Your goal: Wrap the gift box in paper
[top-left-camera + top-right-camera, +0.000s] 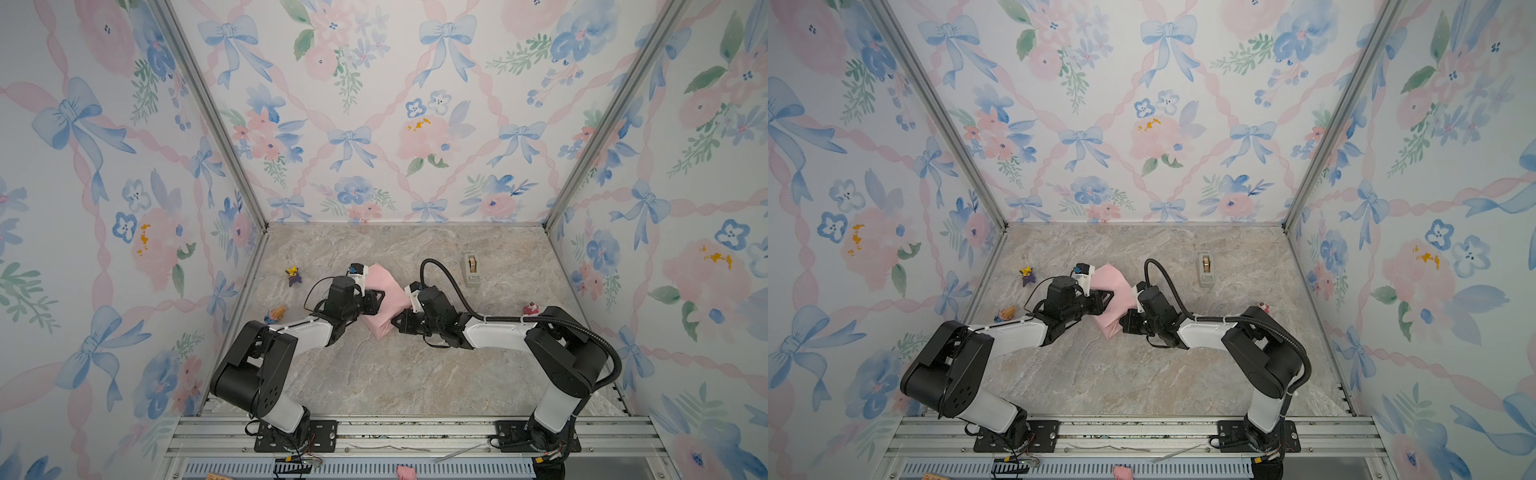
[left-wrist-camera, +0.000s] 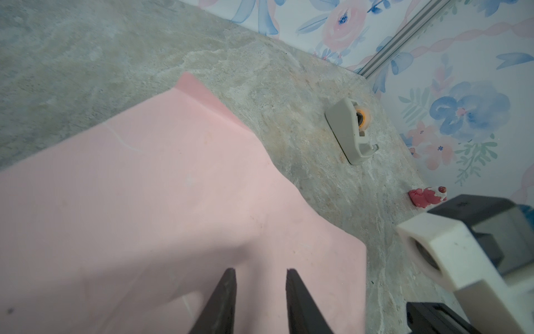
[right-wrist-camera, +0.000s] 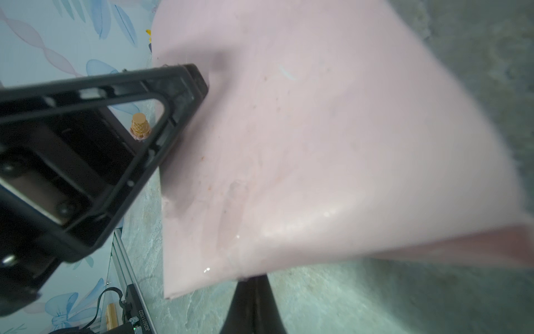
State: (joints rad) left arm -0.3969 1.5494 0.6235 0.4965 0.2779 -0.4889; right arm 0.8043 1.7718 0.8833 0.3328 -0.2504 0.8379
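Note:
The paper [image 1: 384, 286] [image 1: 1111, 282] shows its pale pink face, folded into a bundle in the middle of the table. The gift box is hidden under it. My left gripper [image 1: 376, 299] [image 2: 261, 270] is open, with its two dark fingers apart over the paper [image 2: 173, 188]. In the right wrist view its fingertips [image 3: 196, 84] rest against the sheet [image 3: 318, 144]. My right gripper [image 1: 397, 322] [image 3: 254, 279] is at the bundle's near right corner. Its jaws are pressed together at the paper's edge, which covers the tips.
A grey tape dispenser [image 1: 471, 270] [image 2: 349, 130] stands behind the right arm. A purple and yellow figure [image 1: 294, 275] and an orange toy [image 1: 276, 314] lie at the left. A red and pink toy [image 1: 531, 308] sits at the right. Flowered walls enclose three sides.

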